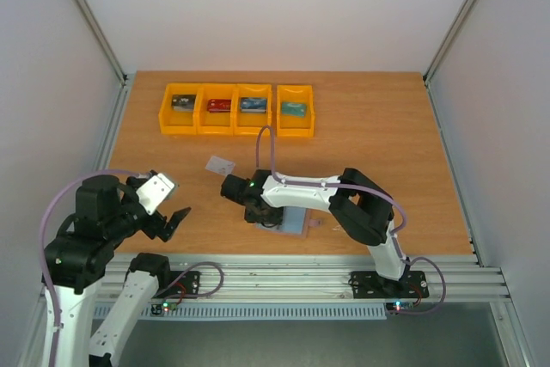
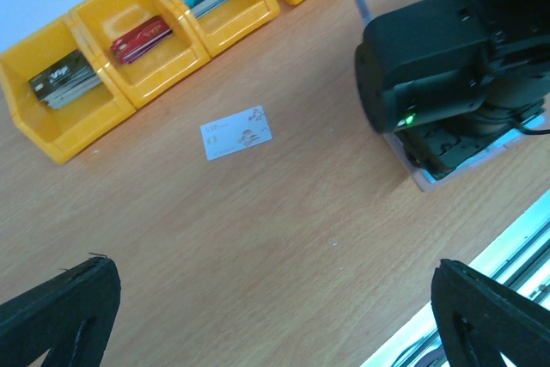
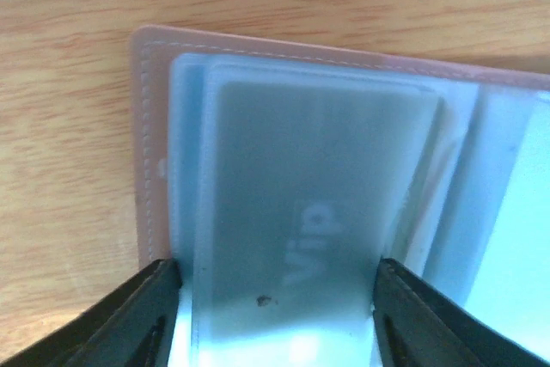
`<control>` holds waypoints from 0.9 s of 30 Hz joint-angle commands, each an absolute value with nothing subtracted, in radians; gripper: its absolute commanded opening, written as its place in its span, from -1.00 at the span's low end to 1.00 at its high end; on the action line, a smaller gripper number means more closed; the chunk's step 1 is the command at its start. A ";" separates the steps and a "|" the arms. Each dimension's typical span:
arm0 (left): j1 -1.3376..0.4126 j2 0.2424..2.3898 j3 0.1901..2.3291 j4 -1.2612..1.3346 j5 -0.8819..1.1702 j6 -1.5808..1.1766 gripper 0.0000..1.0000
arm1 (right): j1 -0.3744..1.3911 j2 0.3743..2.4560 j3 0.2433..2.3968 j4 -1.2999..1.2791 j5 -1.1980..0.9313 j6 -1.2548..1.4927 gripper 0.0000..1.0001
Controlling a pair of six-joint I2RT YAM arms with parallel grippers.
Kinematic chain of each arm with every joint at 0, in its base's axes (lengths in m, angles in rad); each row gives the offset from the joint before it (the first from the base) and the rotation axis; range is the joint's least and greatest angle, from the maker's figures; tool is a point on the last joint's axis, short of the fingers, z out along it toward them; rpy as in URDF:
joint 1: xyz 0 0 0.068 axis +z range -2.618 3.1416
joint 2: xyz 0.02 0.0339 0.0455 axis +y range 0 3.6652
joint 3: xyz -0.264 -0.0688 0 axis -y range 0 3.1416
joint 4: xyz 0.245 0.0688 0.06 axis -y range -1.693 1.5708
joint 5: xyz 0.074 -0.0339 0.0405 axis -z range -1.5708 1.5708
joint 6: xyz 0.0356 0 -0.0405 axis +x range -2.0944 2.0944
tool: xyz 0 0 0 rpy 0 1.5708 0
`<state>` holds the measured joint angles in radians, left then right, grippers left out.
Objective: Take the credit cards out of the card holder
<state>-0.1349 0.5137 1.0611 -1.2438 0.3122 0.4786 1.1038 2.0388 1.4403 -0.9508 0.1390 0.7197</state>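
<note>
Wooden table (image 1: 387,126): right gripper (image 3: 275,268) straddles grey card (image 3: 309,169) in card holder (image 3: 150,126); pinch unconfirmed, cannot tell. Squeeze card edges only, slide straight out; left gripper (image 2: 271,268) spread.

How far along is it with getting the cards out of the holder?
Done: one pale card lies out on the table. In hand: the right gripper straddles a grey card tucked in the card holder; grip unclear. To do: that card, maybe more.

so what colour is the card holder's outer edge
Card holder edge: pinkish; shows best in the right wrist view.
</note>
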 commanded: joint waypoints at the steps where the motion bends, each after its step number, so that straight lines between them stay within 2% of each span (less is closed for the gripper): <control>1: -0.130 0.498 1.071 -1.207 0.413 0.519 0.99 | 1.137 2.112 1.407 -0.992 0.136 0.737 -0.02; 8: -0.130 0.640 1.089 -1.107 0.483 0.443 0.99 | 1.117 2.025 1.381 -0.969 0.127 0.561 0.03; 15: -0.132 0.808 1.012 -0.860 0.627 -0.110 0.88 | 1.074 1.743 1.337 -0.998 0.078 0.335 0.18; 20: -0.184 0.836 0.823 -0.604 0.635 -0.417 0.78 | 1.003 1.522 1.245 -1.028 0.011 0.272 0.36; 24: -0.267 0.969 0.742 -0.547 0.559 -0.521 0.74 | 0.901 1.345 1.086 -1.040 -0.008 0.314 0.39; 27: -0.335 1.090 0.672 -0.394 0.574 -0.576 0.75 | 0.810 1.323 0.997 -1.019 -0.070 0.297 0.40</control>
<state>-0.2672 0.9722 0.7471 -0.6392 0.5766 -0.4026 0.8967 1.3262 1.1030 -0.9947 0.0029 0.3222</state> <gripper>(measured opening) 0.872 0.697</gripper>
